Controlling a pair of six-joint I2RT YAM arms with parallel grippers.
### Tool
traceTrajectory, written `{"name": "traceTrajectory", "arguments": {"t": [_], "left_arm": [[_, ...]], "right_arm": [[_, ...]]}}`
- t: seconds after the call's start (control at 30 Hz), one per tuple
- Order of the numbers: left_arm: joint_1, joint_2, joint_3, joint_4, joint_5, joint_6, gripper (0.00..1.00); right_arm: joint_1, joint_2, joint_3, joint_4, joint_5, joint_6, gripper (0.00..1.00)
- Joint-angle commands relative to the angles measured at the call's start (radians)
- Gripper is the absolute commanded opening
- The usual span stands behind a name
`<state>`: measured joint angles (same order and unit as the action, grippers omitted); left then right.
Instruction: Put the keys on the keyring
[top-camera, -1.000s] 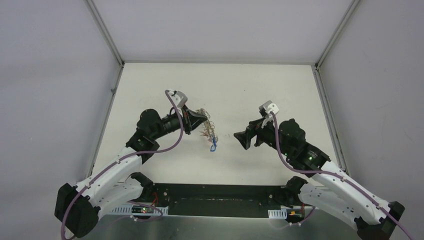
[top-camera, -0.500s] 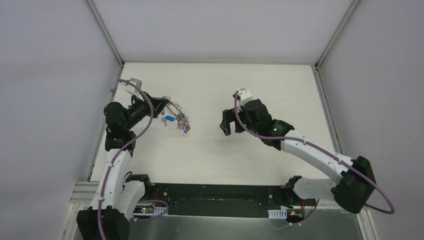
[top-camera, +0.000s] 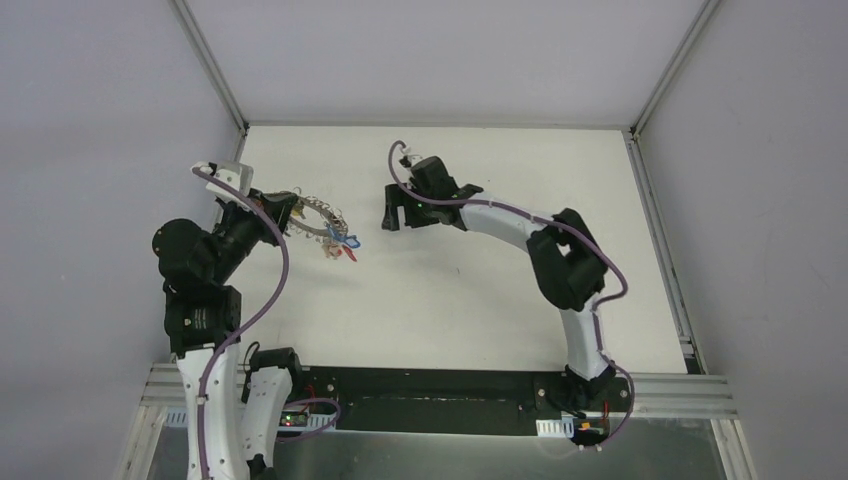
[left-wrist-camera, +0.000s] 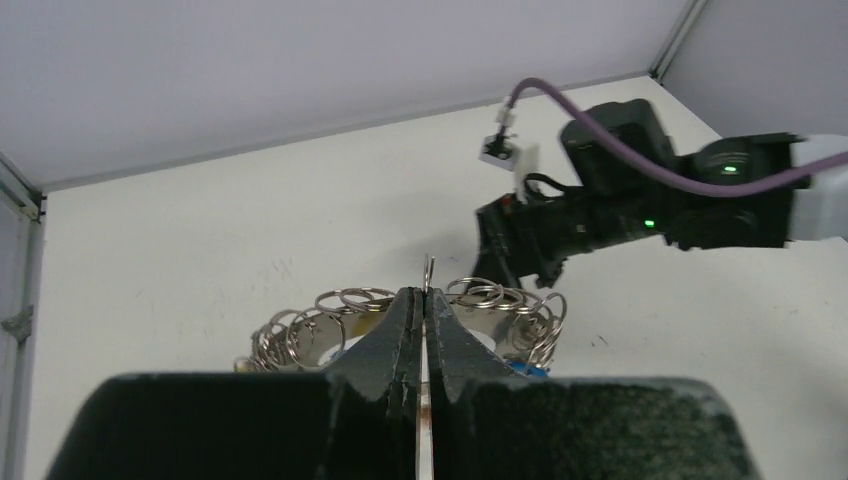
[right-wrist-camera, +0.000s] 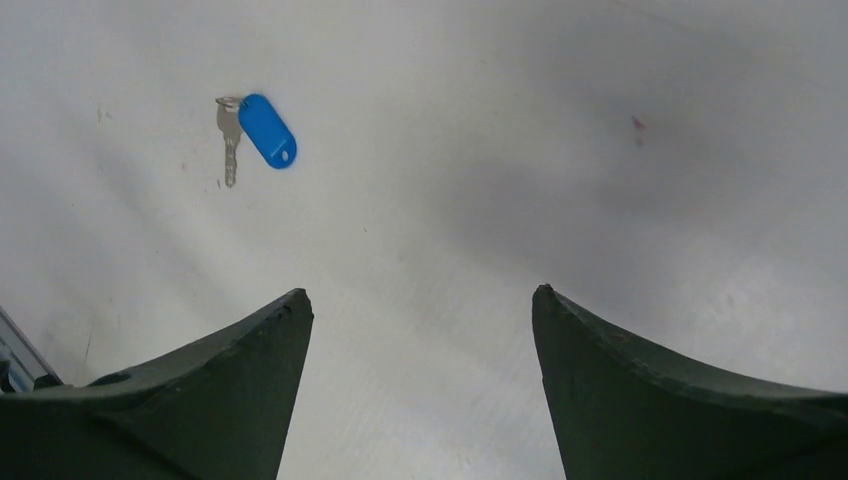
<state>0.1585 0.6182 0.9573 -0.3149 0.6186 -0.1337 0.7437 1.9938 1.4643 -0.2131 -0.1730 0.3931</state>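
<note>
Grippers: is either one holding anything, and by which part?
The left gripper pinches the keyring by one thin metal loop, at the tip of its shut jaws; the rest hangs beyond. The right gripper is open and empty.

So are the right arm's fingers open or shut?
Open: the right wrist view shows the two fingers wide apart, nothing gripped between them.

I see a white table (top-camera: 450, 300), matte, with faint scuffs. One loose key (right-wrist-camera: 229, 140) with a blue tag (right-wrist-camera: 267, 131) lies flat on it. A small red speck (right-wrist-camera: 637, 123) sits well apart.
</note>
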Motion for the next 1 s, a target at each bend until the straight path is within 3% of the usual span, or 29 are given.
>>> {"name": "traceTrajectory", "arguments": {"t": [0.0,0.13,0.33,0.57,0.97], "left_arm": [[0.002,-0.075,0.092,-0.155,0.009,0.106,0.0],[0.002,-0.142,0.11,-0.206,0.023,0.084,0.0],[0.002,-0.175,0.183,-0.241,-0.016,0.095,0.0],[0.001,-0.167,0.271,-0.254,-0.023,0.087,0.0],[0.002,-0.184,0.271,-0.295,-0.002,0.069,0.0]], "right_arm": [[0.066,0.186,0.294,-0.044,-0.05,-0.014,0.8],[0.126,0.38,0.574,-0.155,-0.004,-0.06,0.76],[0.178,0.537,0.748,-0.152,0.023,-0.092,0.64],[0.191,0.613,0.765,-0.077,-0.084,-0.141,0.63],[0.208,0.671,0.801,-0.002,0.0,-0.216,0.6]]}}
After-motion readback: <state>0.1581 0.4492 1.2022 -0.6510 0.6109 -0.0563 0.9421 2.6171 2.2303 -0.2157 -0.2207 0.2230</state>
